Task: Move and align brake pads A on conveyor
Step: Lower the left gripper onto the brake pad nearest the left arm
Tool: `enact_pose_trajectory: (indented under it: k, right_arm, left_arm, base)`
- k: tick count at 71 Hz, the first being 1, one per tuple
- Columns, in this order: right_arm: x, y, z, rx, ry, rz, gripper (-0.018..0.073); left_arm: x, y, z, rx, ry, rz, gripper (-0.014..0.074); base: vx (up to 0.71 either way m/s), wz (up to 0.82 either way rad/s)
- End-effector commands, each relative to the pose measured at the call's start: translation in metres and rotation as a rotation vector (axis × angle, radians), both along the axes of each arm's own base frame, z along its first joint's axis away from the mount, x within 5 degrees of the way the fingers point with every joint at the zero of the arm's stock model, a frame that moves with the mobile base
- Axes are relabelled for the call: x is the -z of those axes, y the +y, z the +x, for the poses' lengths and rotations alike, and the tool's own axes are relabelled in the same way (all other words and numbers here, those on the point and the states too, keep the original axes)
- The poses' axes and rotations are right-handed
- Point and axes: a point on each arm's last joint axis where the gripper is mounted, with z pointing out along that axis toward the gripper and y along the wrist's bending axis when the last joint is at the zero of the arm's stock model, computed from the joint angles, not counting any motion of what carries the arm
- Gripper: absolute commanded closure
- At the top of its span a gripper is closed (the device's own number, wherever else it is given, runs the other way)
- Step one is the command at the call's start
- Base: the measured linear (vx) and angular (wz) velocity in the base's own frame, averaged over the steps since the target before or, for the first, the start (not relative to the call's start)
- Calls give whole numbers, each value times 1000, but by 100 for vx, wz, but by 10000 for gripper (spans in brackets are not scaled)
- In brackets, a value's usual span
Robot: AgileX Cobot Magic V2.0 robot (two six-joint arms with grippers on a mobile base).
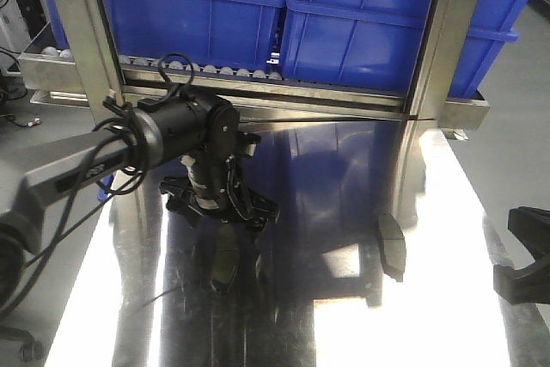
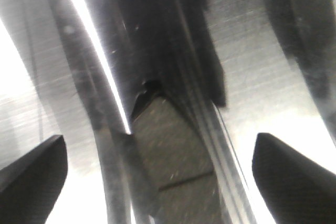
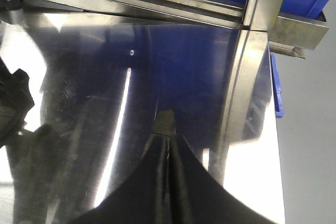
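One brake pad [image 1: 225,262] lies on the shiny steel table. My left gripper [image 1: 223,214] hangs right above it, pointing down. In the left wrist view the pad [image 2: 178,153] shows its grey face and centre groove between the two black fingertips [image 2: 32,174], which stand wide apart and do not touch it. My left gripper [image 2: 160,177] is open. A second pad [image 1: 393,247] lies further right, by a steel post. My right gripper [image 1: 524,257] is at the table's right edge. In the right wrist view it [image 3: 168,139] is shut and empty, and that pad [image 3: 165,121] lies beyond its tips. The conveyor is the shiny steel table.
A metal roller rack [image 1: 215,70] with blue bins [image 1: 369,23] stands at the back of the table. Two steel posts [image 1: 434,49] rise from the table [image 1: 309,333]. The left arm [image 3: 13,108] shows at the left edge of the right wrist view.
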Motion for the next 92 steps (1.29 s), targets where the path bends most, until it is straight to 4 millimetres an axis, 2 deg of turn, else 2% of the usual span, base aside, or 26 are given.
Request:
enact_pose_trajectory:
  k: [1,10,28,45,62,92]
  right_arm:
    - [-15,1,3,-10,-98,21,567]
    - [-15,1,3,-10,-98,21,567]
    - [-15,1,3,-10,-98,21,567]
    - [-15,1,3,-10,-98,21,567]
    - [-15,1,3,-10,-98,21,567]
    - [-15,1,3,-10,-98,21,567]
  left_arm:
    - [-28,-5,0,-2,-42,-47,-59]
    - [-17,-6,-1,-7,4,-35,-52]
    - [-17,-7,-2,-6,10,-32,-32]
    - [-14,-6,-3,-9,25,-23,45]
    - [-13,-6,-4,-9,39,-14,163]
    - [-24,-4,-6,-9,23,-24,472]
  base:
    - [0,0]
    - [0,0]
    - [0,0]
    - [0,0]
    - [0,0]
    - [0,0]
